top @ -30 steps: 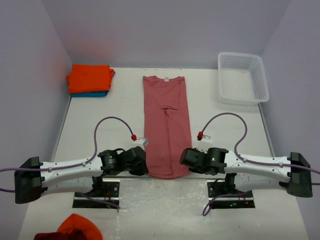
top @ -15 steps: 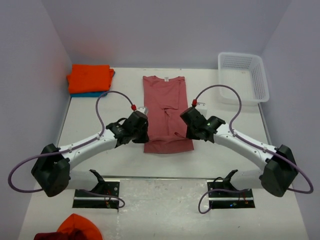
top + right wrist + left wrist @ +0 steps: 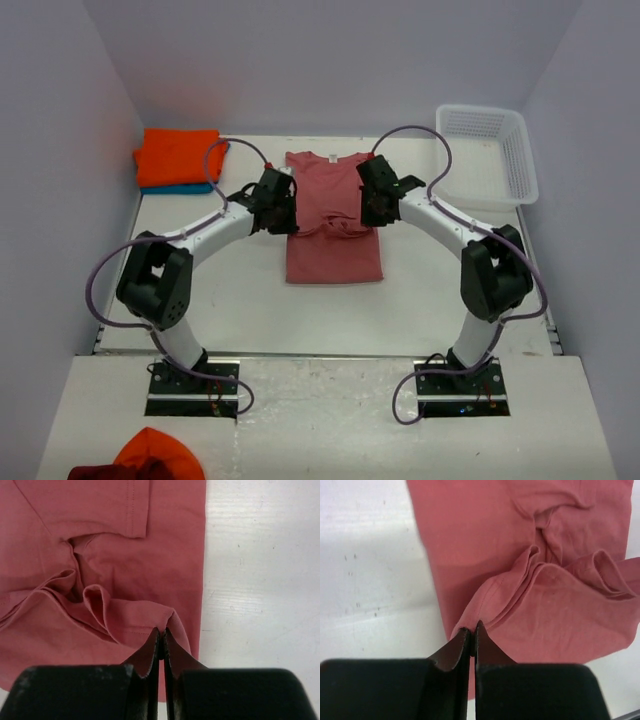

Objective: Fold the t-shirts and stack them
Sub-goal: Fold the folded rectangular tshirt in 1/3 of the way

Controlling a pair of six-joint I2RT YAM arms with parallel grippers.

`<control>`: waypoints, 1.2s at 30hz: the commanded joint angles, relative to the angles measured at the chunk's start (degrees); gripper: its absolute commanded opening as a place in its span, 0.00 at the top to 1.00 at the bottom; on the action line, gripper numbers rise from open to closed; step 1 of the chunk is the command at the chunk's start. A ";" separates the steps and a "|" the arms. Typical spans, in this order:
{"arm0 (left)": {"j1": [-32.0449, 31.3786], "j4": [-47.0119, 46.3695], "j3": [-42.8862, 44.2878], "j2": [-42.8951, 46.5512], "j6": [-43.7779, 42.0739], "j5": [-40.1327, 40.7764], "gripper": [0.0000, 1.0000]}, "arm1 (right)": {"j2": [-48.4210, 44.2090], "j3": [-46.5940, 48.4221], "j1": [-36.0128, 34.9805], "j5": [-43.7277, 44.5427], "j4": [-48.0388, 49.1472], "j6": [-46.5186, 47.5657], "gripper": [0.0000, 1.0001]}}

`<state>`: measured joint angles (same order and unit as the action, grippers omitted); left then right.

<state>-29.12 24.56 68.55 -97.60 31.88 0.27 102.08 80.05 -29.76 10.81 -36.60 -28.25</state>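
Note:
The salmon-red t-shirt [image 3: 333, 215] lies on the table's middle, its near hem lifted and carried back over its body. My left gripper [image 3: 287, 215] is shut on the hem's left corner [image 3: 470, 626]. My right gripper [image 3: 368, 208] is shut on the hem's right corner [image 3: 167, 625]. The shirt's white tag [image 3: 332, 156] shows at the collar. A folded orange t-shirt [image 3: 180, 157] lies on a folded teal-blue t-shirt [image 3: 188, 187] at the far left.
A white lattice basket [image 3: 485, 155] stands at the far right. An orange and a dark red cloth [image 3: 140, 458] lie at the near left, below the arm bases. Walls close in the table on three sides.
Both grippers have carried the shirt's near hem from the table's near edge toward the collar, folding the shirt over itself. Both arms are now stretched far forward.

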 commanded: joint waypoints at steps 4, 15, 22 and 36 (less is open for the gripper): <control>1.17 -1.61 8.08 -6.98 -3.75 -2.73 1.00 | 5.22 5.73 2.07 -3.77 -0.14 3.73 1.00; 2.41 -5.67 9.31 -8.04 -6.56 14.91 0.72 | 15.50 14.95 7.33 1.95 3.47 8.91 0.82; 1.88 -4.34 10.91 -4.45 -7.44 22.66 0.58 | 13.50 20.41 8.67 6.41 1.97 11.55 0.52; -1.20 -27.15 -12.80 7.87 -1.49 -20.64 1.00 | 3.73 6.78 7.26 -30.62 5.39 5.67 1.00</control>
<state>-30.20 7.92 61.71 -89.03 26.74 -5.58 103.44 87.59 -22.31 -5.37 -34.02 -20.25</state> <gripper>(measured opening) 0.002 0.003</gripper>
